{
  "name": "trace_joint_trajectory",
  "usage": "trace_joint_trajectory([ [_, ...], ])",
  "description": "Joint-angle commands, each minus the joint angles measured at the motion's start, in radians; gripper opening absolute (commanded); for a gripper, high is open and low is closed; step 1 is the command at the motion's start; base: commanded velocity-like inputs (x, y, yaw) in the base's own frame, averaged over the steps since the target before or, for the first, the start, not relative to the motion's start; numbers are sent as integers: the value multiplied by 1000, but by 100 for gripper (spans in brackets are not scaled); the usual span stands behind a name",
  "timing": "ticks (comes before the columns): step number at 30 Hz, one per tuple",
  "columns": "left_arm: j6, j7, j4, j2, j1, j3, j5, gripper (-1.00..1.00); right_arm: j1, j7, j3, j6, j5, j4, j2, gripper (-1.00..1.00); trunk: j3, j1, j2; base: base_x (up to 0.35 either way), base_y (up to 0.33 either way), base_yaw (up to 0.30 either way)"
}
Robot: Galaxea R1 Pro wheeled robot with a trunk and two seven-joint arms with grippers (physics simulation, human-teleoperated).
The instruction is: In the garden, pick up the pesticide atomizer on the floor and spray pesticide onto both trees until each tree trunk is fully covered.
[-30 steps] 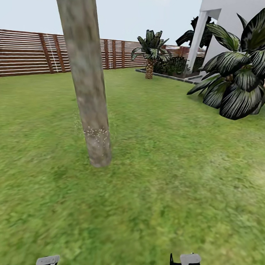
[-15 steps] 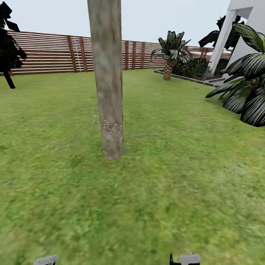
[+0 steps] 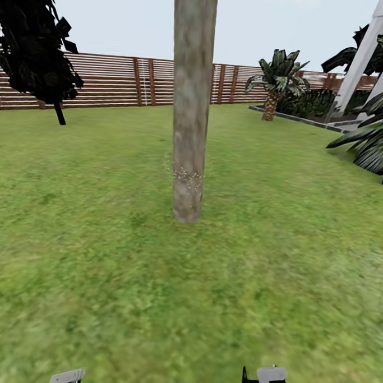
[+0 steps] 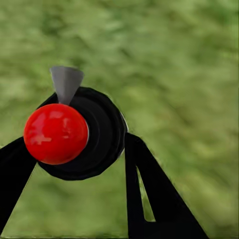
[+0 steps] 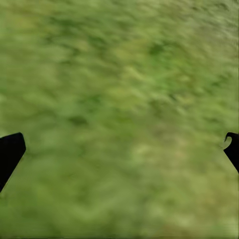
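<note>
One thick, mottled grey-brown tree trunk (image 3: 190,101) rises from the grass floor (image 3: 208,299) straight ahead in the head view, with a band of pale speckles low on it. In the left wrist view my left gripper (image 4: 77,139) is shut on the pesticide atomizer (image 4: 74,132), a round black body with a red ball top and a grey nozzle, held over grass. My right gripper (image 5: 122,144) is open above bare grass, its black fingertips (image 5: 11,152) far apart. Pale wrist parts of both arms (image 3: 266,380) sit at the head view's lower edge.
A brown slatted fence (image 3: 118,81) closes the lawn behind. A near-black thin-trunked tree (image 3: 36,43) stands at the back left. At the back right are a small palm (image 3: 274,83), a striped-leaf plant (image 3: 379,139) and the white house (image 3: 367,49).
The head view has swung left, so the trunk now sits at the picture's centre and looks upright, and the dark tree has come further in. Both arms look unmoved.
</note>
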Motion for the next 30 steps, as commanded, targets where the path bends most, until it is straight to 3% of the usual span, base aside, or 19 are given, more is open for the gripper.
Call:
trace_joint_trajectory([
  [1, -3, -5, 1, 0, -1, 5, 2, -100, 0, -7, -4, -1, 11, 0, 1, 100, 0, 0, 0, -35, 0, 268],
  [30, -3, -6, 1, 9, -1, 5, 0, -100, 0, -7, -4, -1, 11, 1, 1, 100, 17, 0, 0, -2, 0, 269],
])
